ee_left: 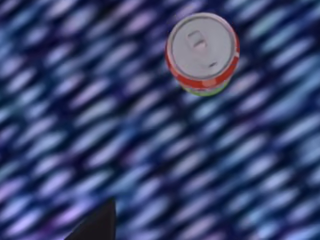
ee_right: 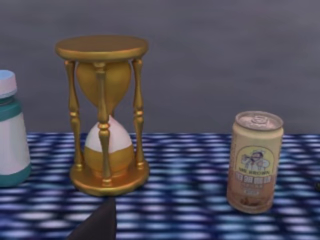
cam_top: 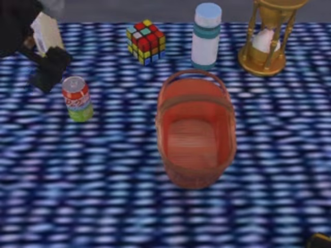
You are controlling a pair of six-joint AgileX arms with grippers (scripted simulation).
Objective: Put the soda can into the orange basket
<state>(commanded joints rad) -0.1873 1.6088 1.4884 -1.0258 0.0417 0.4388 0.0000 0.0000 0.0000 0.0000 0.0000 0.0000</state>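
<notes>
1. Top view: the soda can (cam_top: pixel 77 98), a little cylinder with a red top part, white band, lime-green bottom and silver lid, stood upright on the blue-and-white patterned tablecloth (cam_top: pixel 103 196) over at the left side. The left gripper (cam_top: pixel 50 70), a black two-finger thing, hung just up and left of the can, close to it but not around it. Honestly couldn't tell whether its fingers were spread or closed from up there. The big oval orange-red woven basket (cam_top: pixel 196 129) with the arched handle sat around the middle, well apart from the can, nothing inside it. Along the far edge: a multicoloured puzzle cube (cam_top: pixel 146 42), a tall white bottle with a light-blue cap (cam_top: pixel 206 36) and a golden hourglass (cam_top: pixel 268 39). The right arm (cam_top: pixel 319 241) was parked at the bottom right corner, only a sliver of it in shot.

2. Left wrist view: looked straight down at the can's silver lid (ee_left: pixel 202 47), with the can sitting free on the cloth. Only a dark fingertip (ee_left: pixel 97 225) poked in at the edge, well apart from the can, so nothing was grasped.

3. Right wrist view: the hourglass (ee_right: pixel 104 115) stood upright, the white bottle (ee_right: pixel 11 135) at one side, and a beige drink can with a cartoon figure label (ee_right: pixel 255 162) at the other. One dark fingertip (ee_right: pixel 100 225) showed at the edge; the right pincer's state, can't tell.
</notes>
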